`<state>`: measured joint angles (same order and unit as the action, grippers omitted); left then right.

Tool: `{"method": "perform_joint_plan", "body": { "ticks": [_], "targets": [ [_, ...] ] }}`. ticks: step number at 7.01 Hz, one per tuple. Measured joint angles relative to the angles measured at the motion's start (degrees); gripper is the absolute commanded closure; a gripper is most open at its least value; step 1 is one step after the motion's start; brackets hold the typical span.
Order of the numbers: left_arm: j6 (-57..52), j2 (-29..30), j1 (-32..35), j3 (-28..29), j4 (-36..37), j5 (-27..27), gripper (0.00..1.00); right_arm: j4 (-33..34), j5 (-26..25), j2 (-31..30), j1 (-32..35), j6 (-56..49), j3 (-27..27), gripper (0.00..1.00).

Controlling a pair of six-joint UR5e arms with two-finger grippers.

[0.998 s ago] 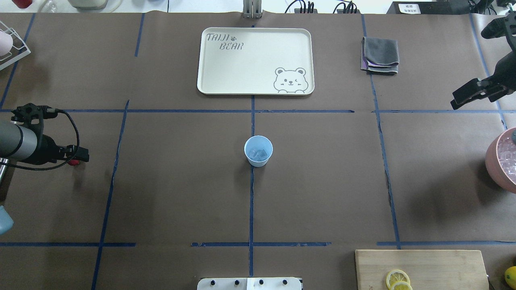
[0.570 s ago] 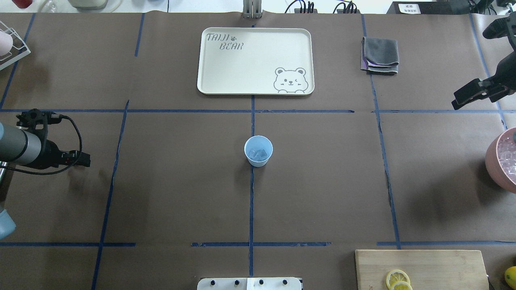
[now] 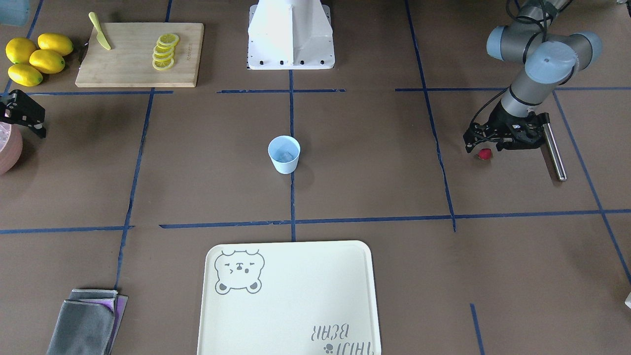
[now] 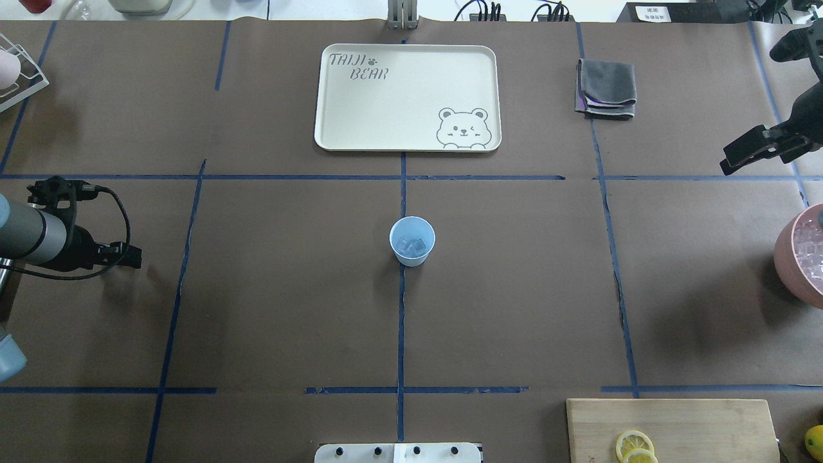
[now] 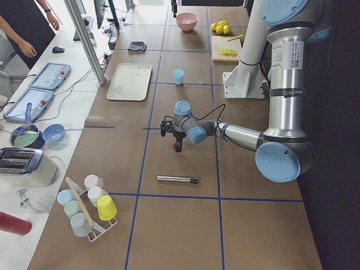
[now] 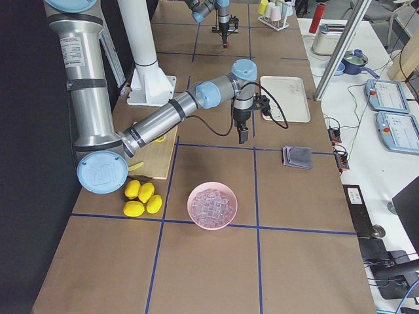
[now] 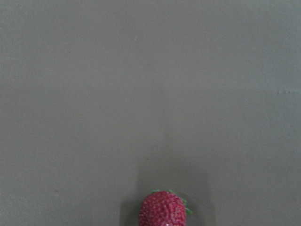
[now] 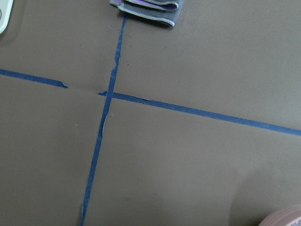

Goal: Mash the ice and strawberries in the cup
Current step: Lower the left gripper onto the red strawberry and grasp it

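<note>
The light-blue cup [image 4: 412,240] stands upright at the table's middle with ice cubes in it; it also shows in the front view [image 3: 284,154]. My left gripper [image 3: 485,149] is far to the cup's left, open over the dark-red strawberry [image 3: 484,155], just above the table. The berry shows at the bottom of the left wrist view [image 7: 162,211]; in the overhead view the left gripper [image 4: 133,257] hides it. My right gripper [image 4: 730,161] is open and empty at the far right edge.
A pink bowl of ice [image 4: 804,254] sits at the right edge. A metal rod [image 3: 553,153] lies beside the left arm. There is a cream tray [image 4: 334,96], a folded grey cloth [image 4: 607,88], and a cutting board [image 4: 675,427] with lemon slices.
My left gripper has shifted slightly toward the robot and down over the strawberry, which the gripper now hides in the overhead view. The right gripper has stayed where it was.
</note>
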<state>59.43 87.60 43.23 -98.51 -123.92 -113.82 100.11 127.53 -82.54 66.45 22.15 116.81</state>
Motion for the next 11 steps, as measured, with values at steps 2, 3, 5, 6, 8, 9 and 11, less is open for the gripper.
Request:
{"method": "perform_joint_plan", "body": {
  "ticks": [2,3,5,6,8,9,11],
  "targets": [
    [-0.01,0.24,0.07,0.13,-0.01,0.0,0.11,0.0,0.0,0.04,0.0,-0.06,0.0,0.01],
    [-0.01,0.26,0.12,0.14,-0.01,0.02,0.11,0.0,0.07,0.15,0.0,0.01,0.0,0.01],
    [-0.04,0.28,0.47,0.08,0.0,0.08,0.13,0.0,0.3,0.32,0.0,0.29,0.0,0.01],
    [-0.07,0.29,0.63,0.08,0.01,0.11,0.18,0.0,0.33,0.38,0.0,0.37,-0.01,0.01],
    [-0.04,0.31,0.75,0.08,0.02,0.11,0.29,0.0,0.47,0.52,0.0,0.52,-0.07,0.01],
    [-0.02,0.35,0.81,0.08,0.0,0.1,0.32,0.0,0.75,0.58,0.0,0.57,-0.07,0.01],
    [0.04,0.36,0.87,0.08,-0.01,0.09,0.36,0.0,1.08,0.62,0.0,0.67,0.01,0.01]
  ]
}}
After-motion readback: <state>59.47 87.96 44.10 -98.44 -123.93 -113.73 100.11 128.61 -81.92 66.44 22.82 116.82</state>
